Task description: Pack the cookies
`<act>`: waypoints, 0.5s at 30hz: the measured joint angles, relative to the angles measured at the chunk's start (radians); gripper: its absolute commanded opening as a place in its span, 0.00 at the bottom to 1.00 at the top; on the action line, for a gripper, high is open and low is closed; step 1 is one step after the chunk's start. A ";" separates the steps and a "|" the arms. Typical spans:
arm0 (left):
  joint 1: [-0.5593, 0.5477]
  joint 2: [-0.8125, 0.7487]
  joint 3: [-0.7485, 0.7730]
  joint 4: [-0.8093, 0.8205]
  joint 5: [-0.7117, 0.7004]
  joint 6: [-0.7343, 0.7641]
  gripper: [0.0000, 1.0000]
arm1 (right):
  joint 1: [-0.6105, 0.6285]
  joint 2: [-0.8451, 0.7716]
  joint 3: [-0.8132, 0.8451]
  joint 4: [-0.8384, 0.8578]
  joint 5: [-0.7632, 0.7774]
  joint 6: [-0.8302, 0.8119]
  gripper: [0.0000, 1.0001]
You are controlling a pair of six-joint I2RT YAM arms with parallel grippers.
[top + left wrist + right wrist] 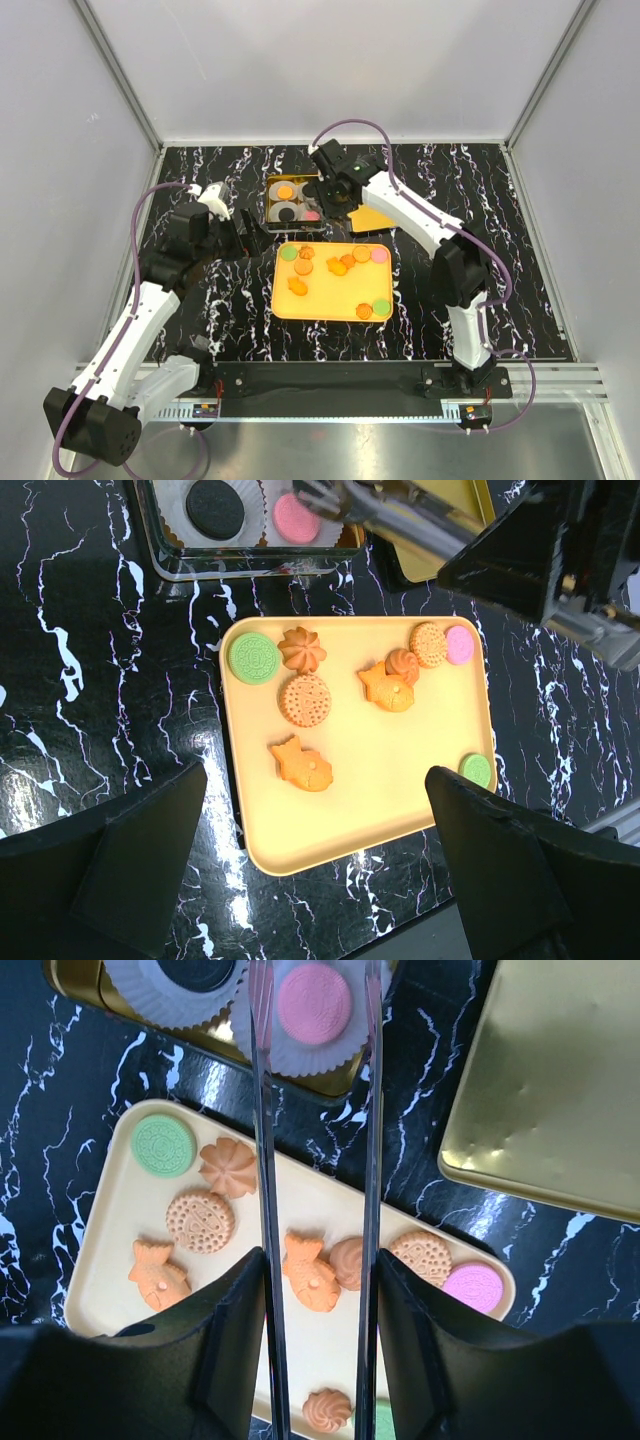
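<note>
A: While the right tool (pixel 318 1270) clamps the tongs (pixel 262 1160), their blades straddle a pink cookie (pixel 314 1003) lying in a liner (pixel 250 1050) in the tin (pixel 250 568).

B: A few packed, then; most cookies (pixel 305 700) wait on the yellow tray (pixel 400 770) (left tool (pixel 315 830) gaping, empty, to the left of it). The gold lid (pixel 560 1080) lies aside; nothing blocks.
</note>
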 measured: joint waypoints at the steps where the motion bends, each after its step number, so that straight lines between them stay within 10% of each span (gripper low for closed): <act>1: 0.000 0.000 0.000 0.000 0.000 0.000 0.99 | -0.006 -0.004 0.002 0.000 -0.001 -0.001 0.52; 15: 0.000 -0.001 -0.006 0.018 0.030 -0.010 0.99 | -0.439 -0.356 -0.272 0.110 -0.069 0.023 0.52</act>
